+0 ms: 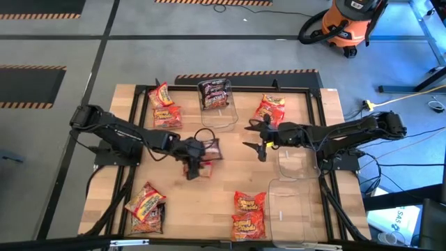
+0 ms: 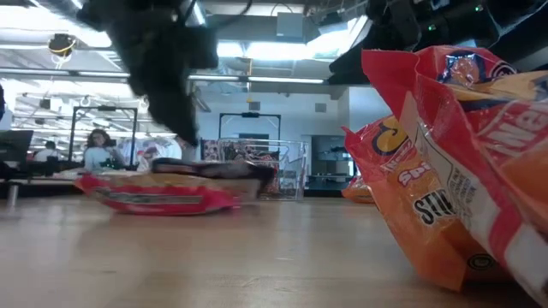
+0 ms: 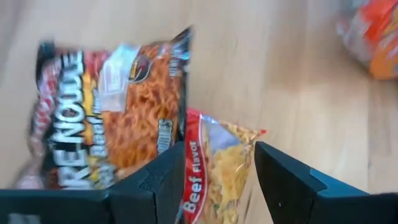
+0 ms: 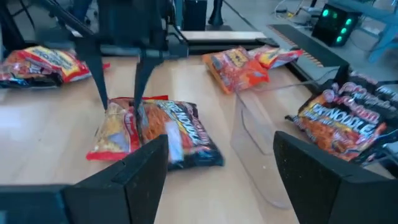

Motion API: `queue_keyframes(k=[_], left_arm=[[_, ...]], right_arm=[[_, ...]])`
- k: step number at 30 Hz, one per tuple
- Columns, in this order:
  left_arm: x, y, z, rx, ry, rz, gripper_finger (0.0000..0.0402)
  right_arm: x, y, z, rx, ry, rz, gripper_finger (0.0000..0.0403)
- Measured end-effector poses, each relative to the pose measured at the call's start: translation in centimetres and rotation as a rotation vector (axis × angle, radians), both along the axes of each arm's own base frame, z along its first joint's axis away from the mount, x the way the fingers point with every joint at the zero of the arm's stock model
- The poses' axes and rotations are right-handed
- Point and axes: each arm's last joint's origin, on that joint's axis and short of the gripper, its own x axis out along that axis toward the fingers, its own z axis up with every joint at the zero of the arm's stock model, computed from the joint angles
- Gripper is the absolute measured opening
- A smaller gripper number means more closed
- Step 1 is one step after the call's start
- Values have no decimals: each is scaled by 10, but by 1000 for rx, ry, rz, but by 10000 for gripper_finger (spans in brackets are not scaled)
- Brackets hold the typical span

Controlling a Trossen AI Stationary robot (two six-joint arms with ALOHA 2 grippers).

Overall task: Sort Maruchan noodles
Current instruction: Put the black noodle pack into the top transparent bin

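Observation:
A yellow Maruchan noodle packet with a red edge lies flat mid-table, beside a dark brown packet, which also shows in the right wrist view. My left gripper is open and points down over the yellow packet, one finger on each side of it. My right gripper is open and holds nothing, hanging above the table to the right of the two packets. Another dark packet lies in the clear bin at the far middle. My left gripper's fingers come down from above on either side of the yellow packet's end, which lies flat on the table. Whether the fingers touch the packet I cannot tell.
Red-orange packets lie at the far left, far right, near left and near middle. Two clear bins stand at the right. A black frame runs around the wooden table.

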Motion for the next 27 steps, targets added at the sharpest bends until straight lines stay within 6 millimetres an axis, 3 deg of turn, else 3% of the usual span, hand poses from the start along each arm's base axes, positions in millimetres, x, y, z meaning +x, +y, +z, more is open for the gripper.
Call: queue_keyframes(k=[4, 9, 20, 27], left_arm=[[-1, -4, 12, 23, -30, 2, 186], [-5, -14, 9, 74, -11, 10, 186], [20, -16, -22, 227, -44, 149, 186], [30, -20, -44, 117, 5, 112, 186]], right_arm=[[9, 1, -11, 83, 0, -6, 270], [22, 4, -23, 237, 36, 8, 270], [48, 3, -46, 386, 0, -73, 270], [55, 3, -53, 378, 23, -81, 270]])
